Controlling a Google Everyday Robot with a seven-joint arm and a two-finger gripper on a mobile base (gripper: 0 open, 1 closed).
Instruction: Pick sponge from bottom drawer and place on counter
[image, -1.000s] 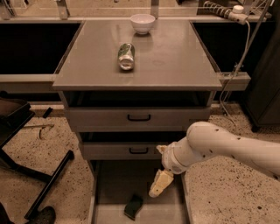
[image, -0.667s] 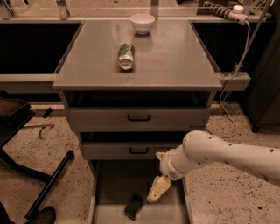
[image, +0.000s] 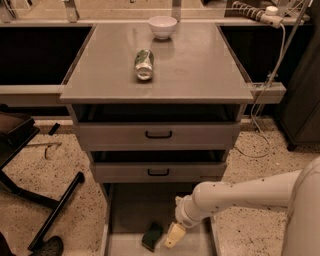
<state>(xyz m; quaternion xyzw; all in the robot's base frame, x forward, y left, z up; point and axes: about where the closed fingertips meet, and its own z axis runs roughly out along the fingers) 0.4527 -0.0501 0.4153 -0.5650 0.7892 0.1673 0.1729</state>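
The sponge (image: 152, 235), dark green face up with a yellow edge, lies on the grey floor of the open bottom drawer (image: 131, 215), near its front. My gripper (image: 173, 236) hangs inside the drawer on the white arm that comes in from the right. Its pale yellowish fingers sit just right of the sponge, close beside it. The counter (image: 195, 65) is the broad grey top of the cabinet, above the two shallower drawers.
A green-and-silver can (image: 143, 64) lies on its side on the counter, and a white bowl (image: 162, 26) stands at its back edge. A black chair base (image: 45, 210) sits on the speckled floor to the left. A power cord (image: 260, 105) hangs at the right.
My gripper has moved down and to the left inside the bottom drawer, closing in on the sponge. The sponge has not moved.
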